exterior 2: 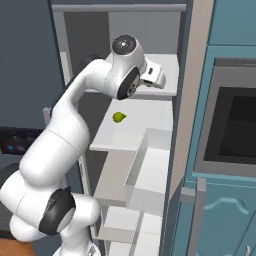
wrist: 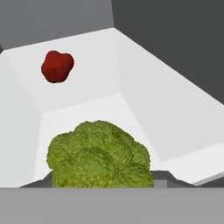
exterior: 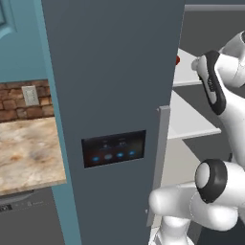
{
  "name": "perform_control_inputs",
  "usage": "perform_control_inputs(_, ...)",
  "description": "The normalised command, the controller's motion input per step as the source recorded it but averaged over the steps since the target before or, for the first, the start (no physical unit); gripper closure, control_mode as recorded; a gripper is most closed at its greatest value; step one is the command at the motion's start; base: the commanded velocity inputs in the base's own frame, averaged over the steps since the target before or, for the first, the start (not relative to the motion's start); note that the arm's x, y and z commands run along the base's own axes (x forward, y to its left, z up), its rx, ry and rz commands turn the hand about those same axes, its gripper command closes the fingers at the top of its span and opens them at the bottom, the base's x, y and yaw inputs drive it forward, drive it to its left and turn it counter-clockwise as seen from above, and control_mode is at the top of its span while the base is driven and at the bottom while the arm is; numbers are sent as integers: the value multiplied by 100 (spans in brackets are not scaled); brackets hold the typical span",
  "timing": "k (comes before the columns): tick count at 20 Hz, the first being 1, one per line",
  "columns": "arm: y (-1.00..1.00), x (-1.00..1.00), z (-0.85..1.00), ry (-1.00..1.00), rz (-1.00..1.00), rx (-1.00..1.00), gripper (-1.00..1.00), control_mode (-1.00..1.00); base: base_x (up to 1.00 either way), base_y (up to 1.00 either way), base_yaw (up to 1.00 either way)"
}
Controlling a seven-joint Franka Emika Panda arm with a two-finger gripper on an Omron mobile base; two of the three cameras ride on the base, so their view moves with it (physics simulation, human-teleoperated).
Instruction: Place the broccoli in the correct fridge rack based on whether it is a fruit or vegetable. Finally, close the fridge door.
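Broccoli fills the 6 o'clock edge of the hand view, close to the camera, with the small red item well apart at 11 o'clock on the same white surface. In the right base view the broccoli is hidden by the hand and arm. Whether it rests on the board or hangs just above it cannot be told. The fingers are hidden behind the floret and the wrist, so I cannot tell whether they are apart, together or clamped on it.

By its look, the floret is light and somewhat springy. Its bumpy crown would crumble or slip under a hard squeeze, and its rounded shape would let it roll if nudged. The pale stem is probably the firmer place to grip, though it is out of sight here. Otherwise a gentle pinch low across the clump seems safest.
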Motion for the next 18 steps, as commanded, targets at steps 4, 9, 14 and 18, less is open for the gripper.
perform_control_inputs(4,-8,96,0,0,0,0,100,-100,0,0,0)
perform_control_inputs(9,-19,97,-4,-2,0,0,100,-100,0,0,0)
perform_control_inputs(14,0,38,-2,-14,0,-3,-100,-100,0,0,0)
perform_control_inputs(18,1,-30,0,-25,0,-4,-100,-100,0,0,0)
